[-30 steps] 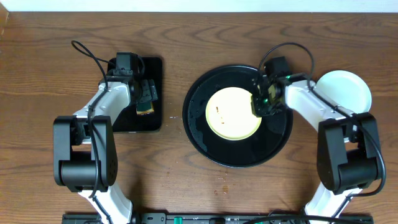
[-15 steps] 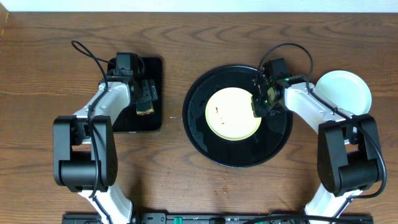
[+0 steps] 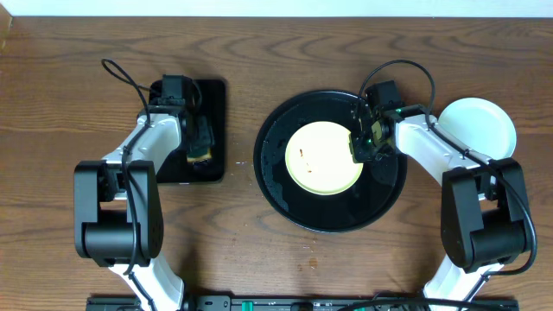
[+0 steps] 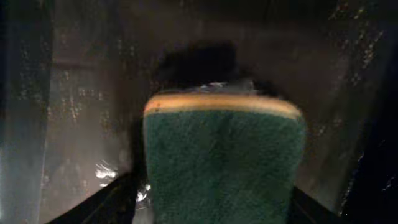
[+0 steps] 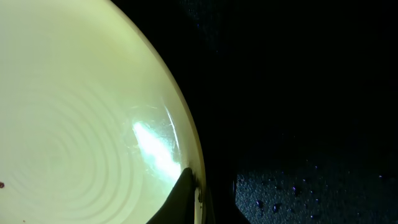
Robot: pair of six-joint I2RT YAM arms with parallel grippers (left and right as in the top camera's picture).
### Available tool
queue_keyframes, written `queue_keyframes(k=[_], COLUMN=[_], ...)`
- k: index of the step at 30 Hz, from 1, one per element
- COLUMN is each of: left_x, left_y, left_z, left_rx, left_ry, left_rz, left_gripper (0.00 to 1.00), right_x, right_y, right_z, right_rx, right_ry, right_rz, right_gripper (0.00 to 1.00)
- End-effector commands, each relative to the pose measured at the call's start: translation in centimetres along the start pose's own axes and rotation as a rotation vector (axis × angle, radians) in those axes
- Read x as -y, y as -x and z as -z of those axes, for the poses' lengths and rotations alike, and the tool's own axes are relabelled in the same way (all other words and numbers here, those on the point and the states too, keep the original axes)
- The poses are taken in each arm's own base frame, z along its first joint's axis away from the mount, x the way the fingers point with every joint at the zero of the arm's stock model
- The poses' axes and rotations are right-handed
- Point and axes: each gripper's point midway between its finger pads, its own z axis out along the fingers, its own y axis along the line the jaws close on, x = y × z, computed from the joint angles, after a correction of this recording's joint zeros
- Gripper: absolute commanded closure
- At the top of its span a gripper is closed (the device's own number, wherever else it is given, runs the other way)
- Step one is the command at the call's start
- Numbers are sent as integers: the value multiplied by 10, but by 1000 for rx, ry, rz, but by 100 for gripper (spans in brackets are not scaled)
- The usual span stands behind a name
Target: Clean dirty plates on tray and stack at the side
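right jaws astride yellow plate (image 3: 321, 160) rim

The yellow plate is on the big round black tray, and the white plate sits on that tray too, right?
Not quite. The yellow plate is on the round black tray, but the white plate sits off it, on the wooden table to the right. The overhead view shows it.
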Motion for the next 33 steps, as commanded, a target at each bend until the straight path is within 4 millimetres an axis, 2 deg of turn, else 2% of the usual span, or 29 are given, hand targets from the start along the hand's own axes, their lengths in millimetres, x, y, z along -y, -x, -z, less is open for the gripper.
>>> queue_keyframes(k=[1,3,4,5,6,8,9,10,11,12,13,14,15,16,17,18,20,21,24,25,26,27,28,29,30,31,32,33], left_x=[-5,-7,-7,-8,-9,-9,-8,-9,-8,-9,-8,-8,-7,-6,-5,-4,-3,-3,-1,-1,0,0,0,1,1,1,1,1], left_y=[-19,-25,-26,-27,-26,-26,-26,-26,-26,-26,-26,-23,-20,-16,-13,-10,-5,-2,4,5,7,7,8,9,10,11,11,10], left_z=[-6,-10,-12,-14,-15,-16,-16,-16,-16,-16,-16,-16,-16,-16,-16,-16,-16,-16,-16,-16,-17,-19,-21,-23,-26,-29,-31,-34], left_rx=[-53,-60,-57,-52,-45,-38,-39,-39,-40,-40,-37,-28,-14,0,14,26,47,58,84,90,95,97,101,104,107,109,109,108], left_ry=[13,15,16,19,23,21,21,21,21,21,20,19,15,11,8,5,0,-3,-10,-11,-12,-13,-14,-14,-15,-15,-15,-15], left_rz=[-3,-4,-4,-4,-4,-4,-3,-3,-3,-3,-4,-3,-2,-2,-1,-1,0,1,2,2,2,2,2,3,2,3,3,3], left_gripper=[24,25,43,68,76,77,60,34,32,35,46,58,77,85,86,84,32,24,24,27,45,70,77,77,65,36,17,16], right_x=[5,5,5,5,5,5,5,5,5,5,5,5,5,5,5,5,5,5,5,5,5,5,5,5,5,5,5,5], right_y=[-15,-15,-15,-15,-15,-15,-15,-15,-15,-15,-15,-15,-15,-15,-15,-15,-15,-15,-15,-15,-15,-15,-15,-15,-15,-15,-15,-15], right_z=[-10,-10,-10,-10,-10,-10,-10,-10,-10,-10,-10,-10,-10,-10,-10,-10,-10,-10,-10,-10,-10,-10,-10,-10,-10,-10,-10,-10], right_rx=[-48,-48,-47,-47,-47,-48,-48,-49,-49,-48,-48,-48,-48,-48,-48,-48,-48,-48,-48,-48,-48,-48,-47,-47,-47,-48,-48,-48], right_ry=[-25,-25,-25,-25,-25,-25,-25,-25,-26,-26,-25,-25,-25,-25,-25,-25,-25,-25,-25,-25,-25,-25,-25,-25,-25,-25,-25,-25], right_rz=[9,8,9,8,9,9,9,8,9,9,9,8,9,9,9,9,9,9,9,9,8,8,8,8,8,8,8,8], right_gripper=[98,98,98,98,98,99,99,99,99,99,99,99,99,99,99,99,99,99,99,99,99,99,99,99,99,99,99,99])
